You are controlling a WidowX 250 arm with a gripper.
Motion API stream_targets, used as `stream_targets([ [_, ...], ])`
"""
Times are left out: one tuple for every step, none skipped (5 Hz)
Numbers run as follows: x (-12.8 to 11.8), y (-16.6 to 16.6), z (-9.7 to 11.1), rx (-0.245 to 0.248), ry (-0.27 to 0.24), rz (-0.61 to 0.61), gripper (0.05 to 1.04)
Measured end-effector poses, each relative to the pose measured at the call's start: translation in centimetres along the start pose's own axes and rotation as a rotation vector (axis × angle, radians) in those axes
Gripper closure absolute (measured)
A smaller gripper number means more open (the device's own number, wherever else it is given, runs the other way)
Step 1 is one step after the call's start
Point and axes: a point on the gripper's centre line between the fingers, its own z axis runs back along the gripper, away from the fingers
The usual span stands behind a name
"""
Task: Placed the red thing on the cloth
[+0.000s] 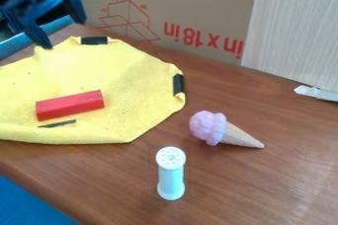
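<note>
Your gripper (63, 33) hangs in the upper left corner of the camera view, above the far edge of the yellow cloth (125, 71). Its jaws are spread well apart and empty. You have the red rectangular block (70, 105) lying flat on the cloth, toward the near left part of it, well apart from the jaws. Just beside the block, on its near side, you see a thin dark strip (57, 124) on the cloth. Two black patches sit at the cloth's rim, one at the far edge (94, 40), one at the right (178, 84). To the right of the cloth on the brown worktop (264, 184), you have a toy ice cream cone (210, 128), its pink scoop toward the cloth. Nearer you stands a white-ended spool of pale blue thread (171, 173). Behind everything is cardboard (198, 2) with red print.
</note>
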Motion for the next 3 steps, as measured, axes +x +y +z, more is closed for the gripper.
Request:
stream_targets([
  [1.8,-0.6,2.1,0.071,0.114,-0.224,0.084],
  [3.5,-1.1,3.7,0.146,0.114,-0.35,0.084],
  [3.8,-2.1,4.1,0.322,0.007,-0.526,0.084],
])
